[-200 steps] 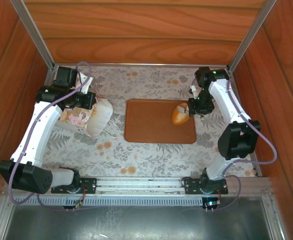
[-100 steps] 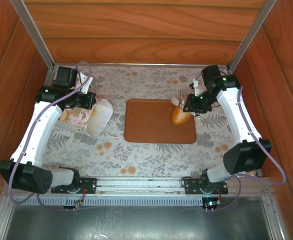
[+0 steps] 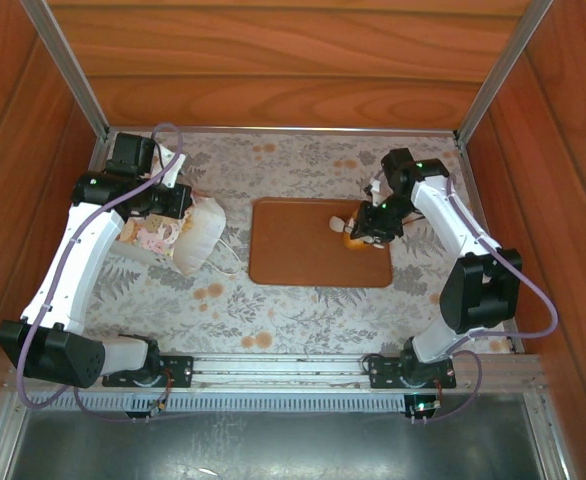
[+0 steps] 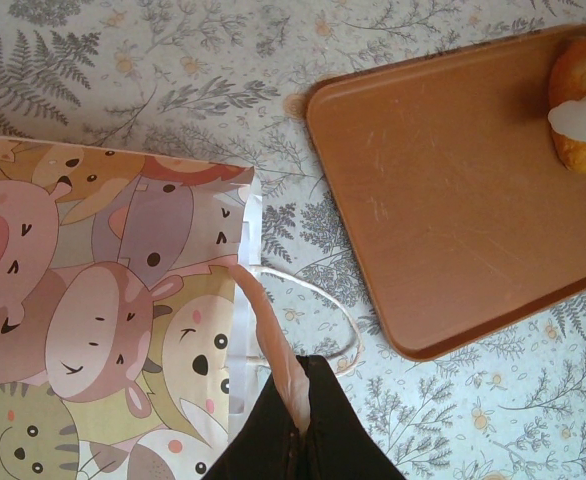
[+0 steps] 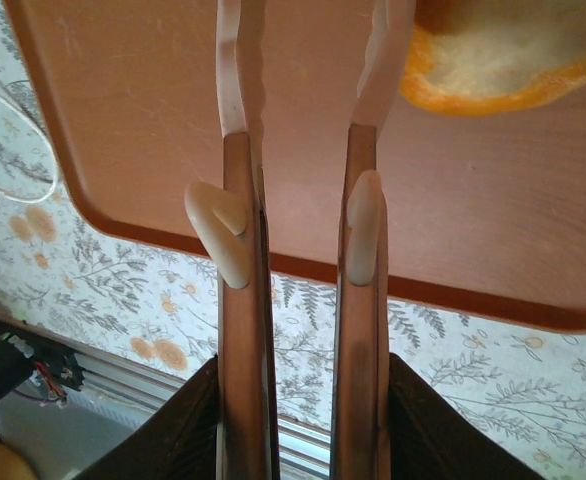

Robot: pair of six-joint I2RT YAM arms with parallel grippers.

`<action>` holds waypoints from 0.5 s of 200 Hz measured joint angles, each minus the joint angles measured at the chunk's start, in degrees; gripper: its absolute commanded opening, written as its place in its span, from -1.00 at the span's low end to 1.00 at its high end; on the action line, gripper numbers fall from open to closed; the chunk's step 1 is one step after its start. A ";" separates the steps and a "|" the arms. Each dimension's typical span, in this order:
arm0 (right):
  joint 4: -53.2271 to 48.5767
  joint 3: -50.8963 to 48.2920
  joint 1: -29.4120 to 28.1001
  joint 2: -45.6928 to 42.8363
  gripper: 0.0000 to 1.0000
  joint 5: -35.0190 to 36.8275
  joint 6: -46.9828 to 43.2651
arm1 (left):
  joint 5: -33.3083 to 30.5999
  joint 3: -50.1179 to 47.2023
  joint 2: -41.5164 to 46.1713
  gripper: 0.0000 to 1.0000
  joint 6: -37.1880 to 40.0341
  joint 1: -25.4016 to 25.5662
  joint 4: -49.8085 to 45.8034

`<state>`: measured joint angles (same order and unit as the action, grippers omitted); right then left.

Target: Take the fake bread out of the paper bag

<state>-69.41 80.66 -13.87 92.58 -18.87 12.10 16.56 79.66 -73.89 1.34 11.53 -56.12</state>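
Surface [image 3: 303, 300]: bare stretch between both jaws, free to cross; walls close outside each arm.
Tray [image 3: 293, 250]: under the right jaws.
Bag [image 3: 188, 235]: on its side, rim pinched by the left jaws, pressed together.
Bread [image 5: 493, 60]: on the tray, just outside the right jaws; one piece delivered.
Right jaws: spread, empty, now shifted off the bread toward the bag.

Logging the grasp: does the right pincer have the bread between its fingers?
No, bare tray shows between the fingers of the right pincer, and the bread lies outside them.
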 measured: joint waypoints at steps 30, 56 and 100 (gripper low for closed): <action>-0.87 0.00 0.00 -0.46 -0.21 0.87 -0.11 | 0.00 0.00 0.00 -1.00 -0.11 0.00 0.00; -2.32 0.00 0.00 -1.05 -0.20 1.55 -0.63 | -0.02 0.00 0.00 -1.00 -0.11 0.00 0.00; -2.51 0.00 -0.13 -3.04 -0.25 0.33 -0.96 | -0.02 0.00 0.00 -1.00 -0.11 0.00 0.00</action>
<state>-71.92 80.66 -14.00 89.54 -18.55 11.14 16.53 79.66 -73.89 1.23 11.53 -56.12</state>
